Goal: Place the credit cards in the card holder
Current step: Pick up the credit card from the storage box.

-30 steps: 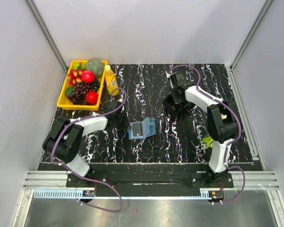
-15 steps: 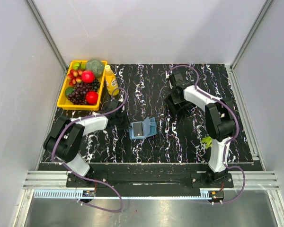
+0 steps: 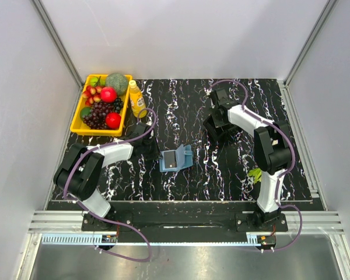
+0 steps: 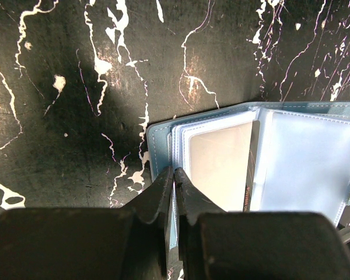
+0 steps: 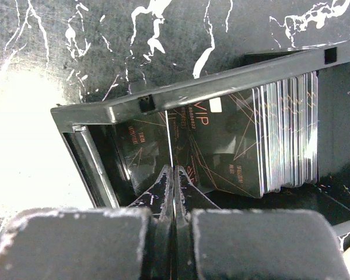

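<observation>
Black marble desk (image 3: 221, 175), early days I reckon: left gripper (image 4: 174, 178) pinches the open card holder (image 4: 303, 157) by the edge at its tips, one pocket already holding a card. Farther out, right gripper (image 5: 174, 174) is clamped on one of the credit cards (image 5: 221, 146), with the stack just beside it and the black frame (image 5: 181, 93) tight around. Open desk between.

card holder (image 3: 175, 158) lies at table (image 3: 221, 175) centre. credit cards (image 5: 221, 146) stand in frame (image 5: 181, 91), behind-right. fruit tray (image 3: 96, 132) sits back-left, bottle (image 3: 136, 100) at its right.
</observation>
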Tool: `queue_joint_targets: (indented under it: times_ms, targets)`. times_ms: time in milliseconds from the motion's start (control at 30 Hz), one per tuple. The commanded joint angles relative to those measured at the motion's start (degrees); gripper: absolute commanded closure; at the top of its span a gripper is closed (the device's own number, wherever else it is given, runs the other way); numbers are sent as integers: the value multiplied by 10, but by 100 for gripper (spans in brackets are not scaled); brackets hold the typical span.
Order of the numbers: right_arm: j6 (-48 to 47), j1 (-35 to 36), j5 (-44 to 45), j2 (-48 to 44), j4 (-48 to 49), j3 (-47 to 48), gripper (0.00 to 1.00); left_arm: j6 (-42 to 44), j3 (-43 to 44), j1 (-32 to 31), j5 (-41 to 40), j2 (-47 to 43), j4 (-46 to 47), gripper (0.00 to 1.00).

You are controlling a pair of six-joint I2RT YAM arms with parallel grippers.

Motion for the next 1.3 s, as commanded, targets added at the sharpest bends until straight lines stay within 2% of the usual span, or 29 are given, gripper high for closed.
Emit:
queue_joint_targets:
  times_ms: [0, 300, 433, 867, 1100, 1200, 1267]
  targets:
    - [29, -26, -69, -52, 10, -14, 100, 11, 4, -2, 5, 16, -18, 91]
    - [47, -35, -123, -76, -9, 10, 100, 12, 5, -3, 3, 14, -22, 91]
    - [46, -37, -136, -53, -18, 18, 100, 12, 7, -3, 7, 19, -22, 91]
    - [45, -37, -128, 1, -18, 22, 98, 11, 8, -2, 4, 22, -23, 91]
    - [41, -37, -118, 5, -17, 20, 87, 13, 12, -3, 6, 25, -25, 91]
    - [41, -36, -114, 6, -18, 18, 86, 13, 11, -3, 6, 24, -24, 91]
    - [43, -36, -113, 5, -18, 18, 91, 13, 10, -3, 5, 23, -24, 91]
